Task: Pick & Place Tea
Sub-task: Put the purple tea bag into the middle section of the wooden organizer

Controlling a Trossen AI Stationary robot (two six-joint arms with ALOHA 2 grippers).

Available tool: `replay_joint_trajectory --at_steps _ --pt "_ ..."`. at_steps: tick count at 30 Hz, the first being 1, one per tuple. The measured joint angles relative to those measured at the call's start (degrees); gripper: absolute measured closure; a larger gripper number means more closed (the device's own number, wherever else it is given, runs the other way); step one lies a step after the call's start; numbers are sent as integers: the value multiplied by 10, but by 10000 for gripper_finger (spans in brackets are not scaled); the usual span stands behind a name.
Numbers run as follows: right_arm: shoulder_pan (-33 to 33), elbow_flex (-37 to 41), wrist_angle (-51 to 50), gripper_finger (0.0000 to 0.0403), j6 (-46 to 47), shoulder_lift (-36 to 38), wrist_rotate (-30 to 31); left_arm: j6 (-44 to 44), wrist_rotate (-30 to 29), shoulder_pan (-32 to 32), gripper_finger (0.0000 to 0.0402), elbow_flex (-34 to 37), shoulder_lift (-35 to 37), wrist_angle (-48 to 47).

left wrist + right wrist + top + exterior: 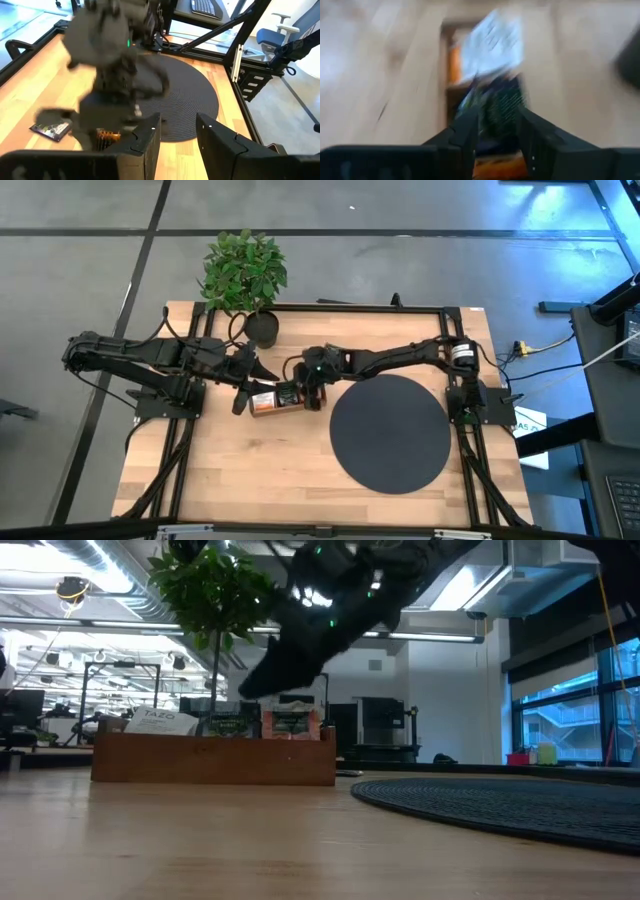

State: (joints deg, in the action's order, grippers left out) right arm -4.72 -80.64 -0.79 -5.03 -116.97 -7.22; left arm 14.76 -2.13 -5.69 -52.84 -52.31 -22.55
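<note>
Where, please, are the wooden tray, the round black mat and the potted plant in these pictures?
wooden tray (200, 762), low view, on its front wall.
round black mat (392, 435), high view, on its bare middle.
potted plant (244, 270), high view, on its leaves.

potted plant (245, 275), wooden tray (215, 758), black round mat (390, 432), table (250, 470)

Tea sachets (222, 724) upright in wooden tray (213, 759): white, dark, red-orange, side by side.
</note>
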Motion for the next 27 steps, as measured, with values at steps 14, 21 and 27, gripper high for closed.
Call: replay_joint_trajectory --at_steps 14,21,27 --pt "-27 -17 -138 259 23 124 -9 2 -39 0 281 0 0 0" --pt "-128 -25 -294 272 60 165 -40 10 -90 1 281 0 -6 1" --pt "-192 -25 -334 267 83 146 -19 13 -93 20 281 0 -23 6"
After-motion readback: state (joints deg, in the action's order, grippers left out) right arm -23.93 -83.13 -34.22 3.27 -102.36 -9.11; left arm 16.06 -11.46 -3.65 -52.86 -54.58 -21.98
